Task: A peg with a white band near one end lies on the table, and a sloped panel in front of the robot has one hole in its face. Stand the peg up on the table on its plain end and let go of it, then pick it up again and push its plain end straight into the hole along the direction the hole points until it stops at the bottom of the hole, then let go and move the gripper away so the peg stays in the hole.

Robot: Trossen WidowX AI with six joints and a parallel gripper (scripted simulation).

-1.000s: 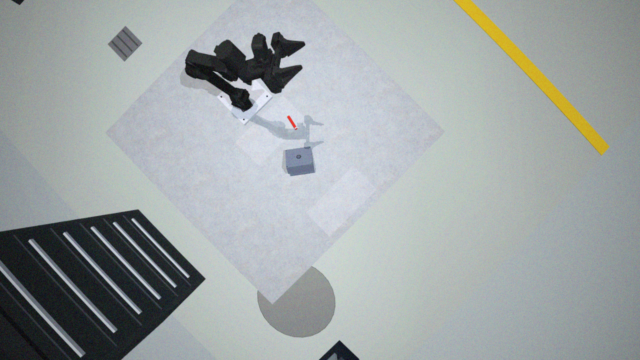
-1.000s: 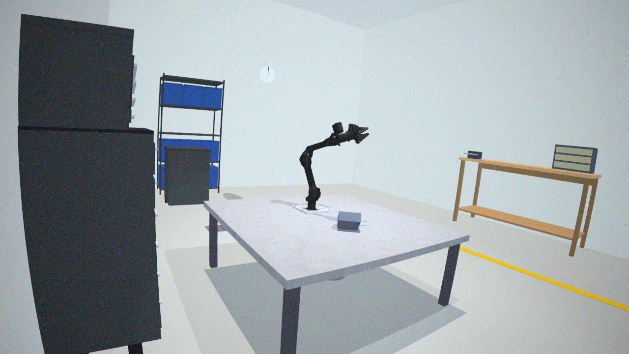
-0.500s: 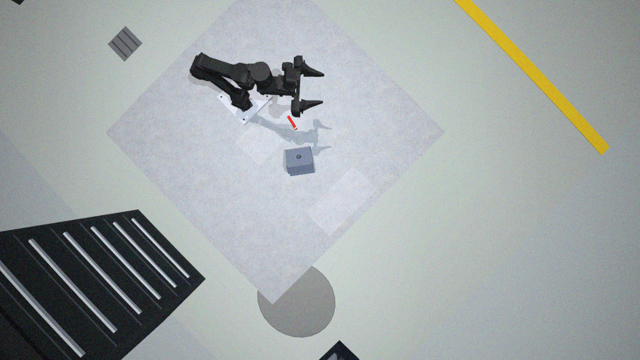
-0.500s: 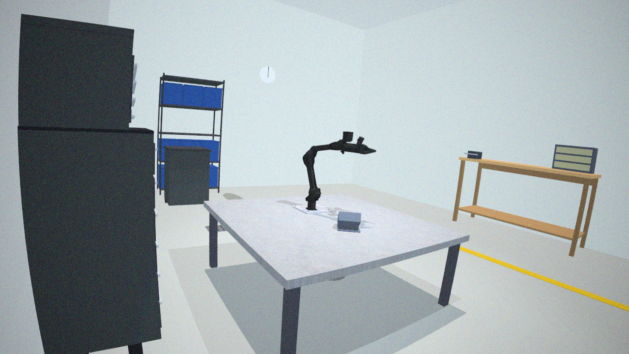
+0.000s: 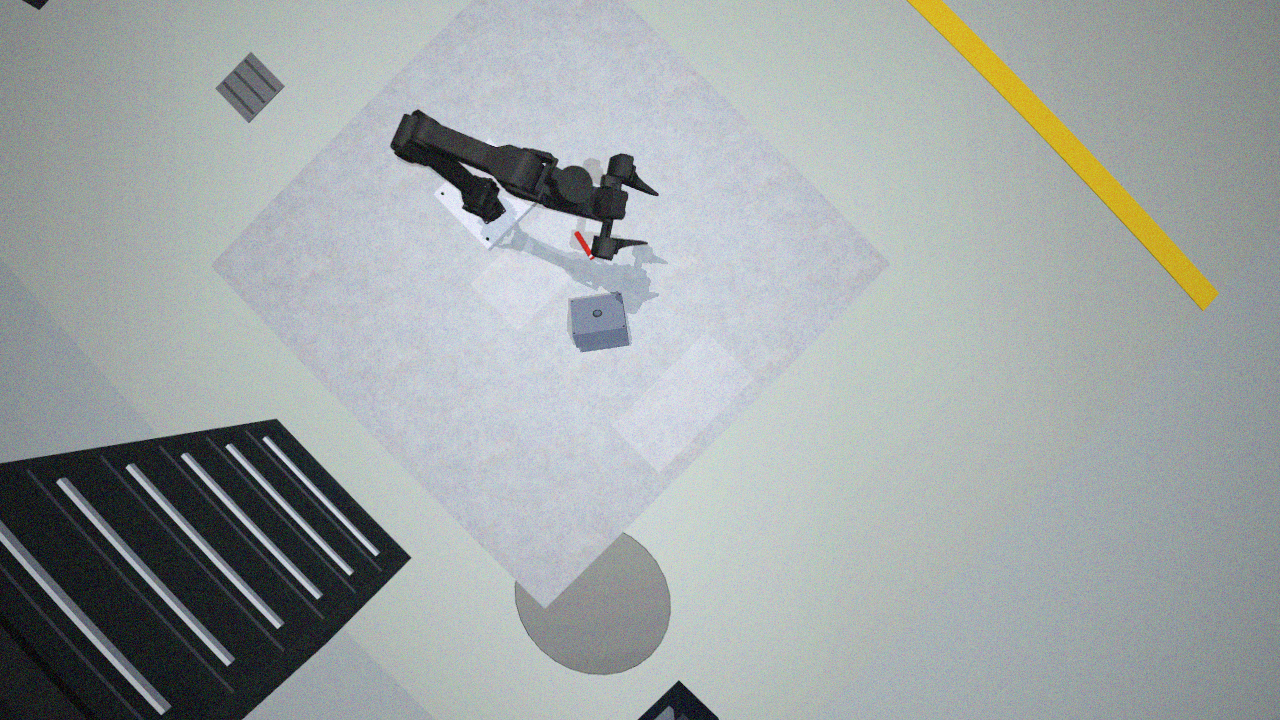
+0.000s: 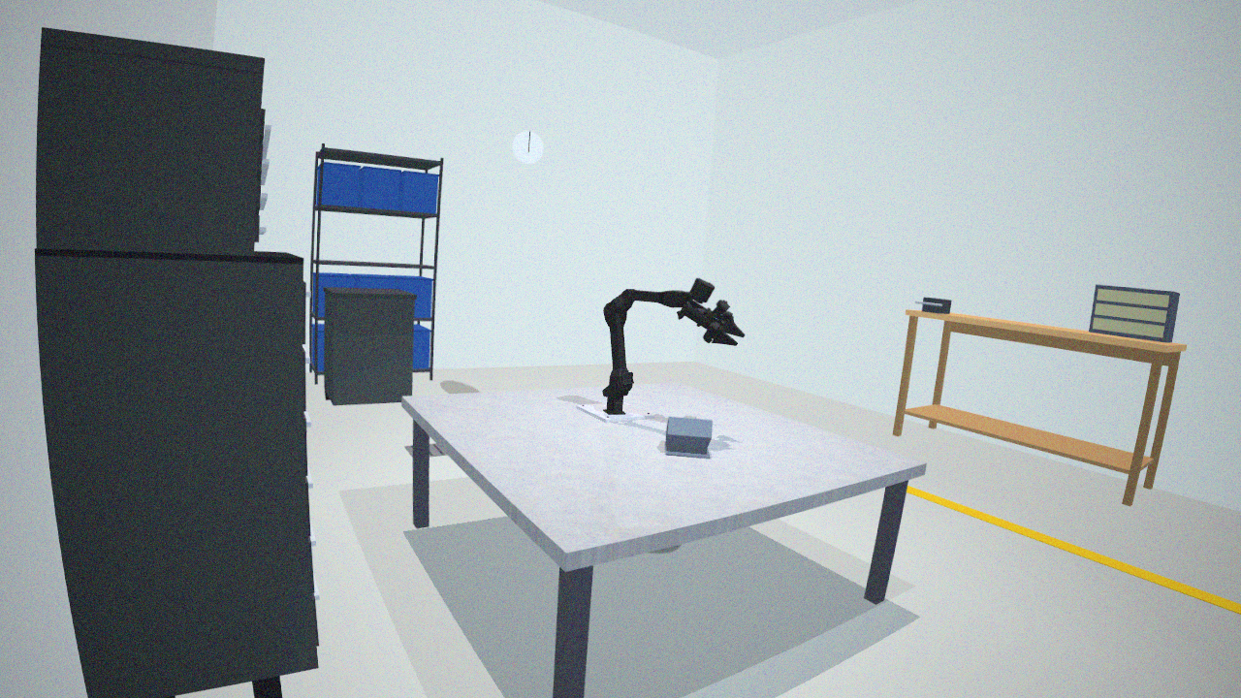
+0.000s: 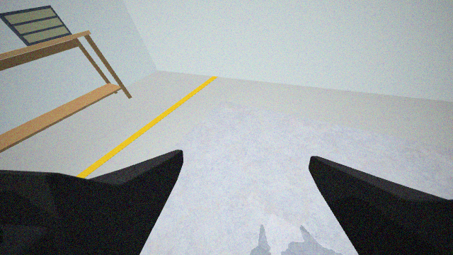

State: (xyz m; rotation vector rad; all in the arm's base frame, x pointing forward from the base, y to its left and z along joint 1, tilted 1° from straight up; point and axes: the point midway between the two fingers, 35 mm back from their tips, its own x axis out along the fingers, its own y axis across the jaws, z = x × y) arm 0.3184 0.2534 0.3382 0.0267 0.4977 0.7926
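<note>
A red peg (image 5: 583,244) lies on its side on the table (image 5: 429,340) (image 6: 555,494) (image 7: 226,198). Its white band is at the end beside the lower finger in the top view. The peg is not visible in the exterior view or the wrist view. A grey-blue block with a sloped panel (image 5: 586,324) (image 6: 687,433) stands on the table, with one dark hole (image 5: 597,313) in its face. My gripper (image 5: 652,218) (image 6: 740,337) (image 7: 245,159) is wide open and empty, high above the table, its fingers pointing outward and slightly down.
The arm's white base plate (image 5: 456,210) (image 6: 596,414) is fixed on the table. Tall dark cabinets (image 6: 156,433) stand beside the table. A wooden bench (image 6: 1033,333) (image 7: 46,47) and a blue-bin shelf (image 6: 377,210) stand farther away.
</note>
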